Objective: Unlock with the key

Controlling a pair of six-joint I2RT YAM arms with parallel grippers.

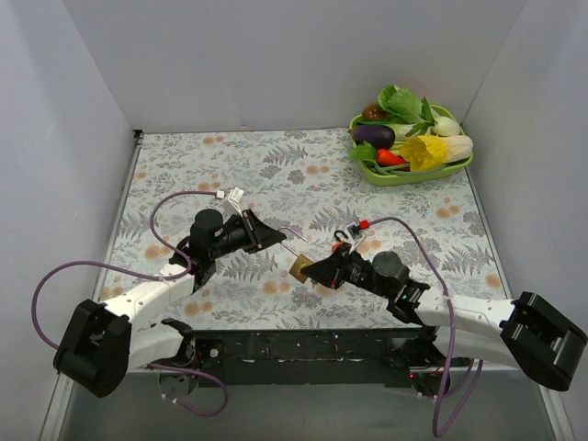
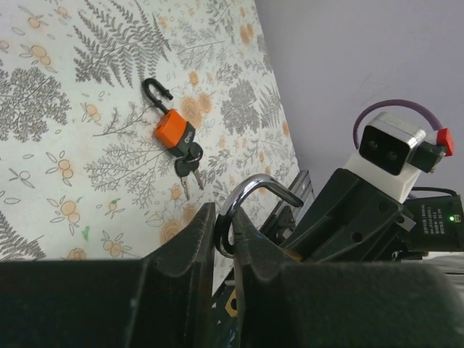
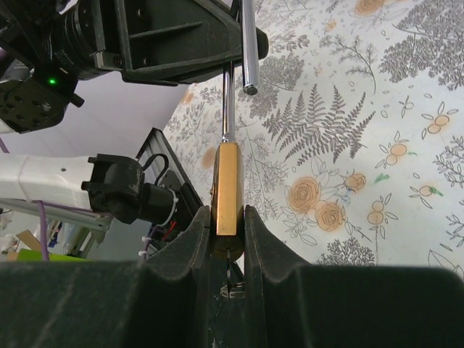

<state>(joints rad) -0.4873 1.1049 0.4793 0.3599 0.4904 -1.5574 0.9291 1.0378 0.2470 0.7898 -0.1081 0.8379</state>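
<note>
Broadly, the table [image 1: 276,170] wore a fern-and-flower cloth, and a green tray [image 1: 390,176] of vegetables [image 1: 404,106] sat in its far right corner, well apart from both arms. Closer in, an orange padlock [image 2: 174,127] with a black hoop lay flat on the cloth just beyond the right wrist, a small bunch of keys [image 2: 190,168] touching its lower end; it touched neither gripper.

The two arms met nose to nose over the middle of the near half of the table. The brass padlock [image 3: 228,181] hung between them, off the cloth. The right gripper [image 1: 312,269] pinched the brass body edge-on, its fingers pressed flat on the two broad faces. The left gripper [image 2: 225,221] was nearly closed, nipping one leg of the silver shackle [image 3: 249,43] near its bend. The shackle's other leg ended free in the air, clear of the body.
</note>
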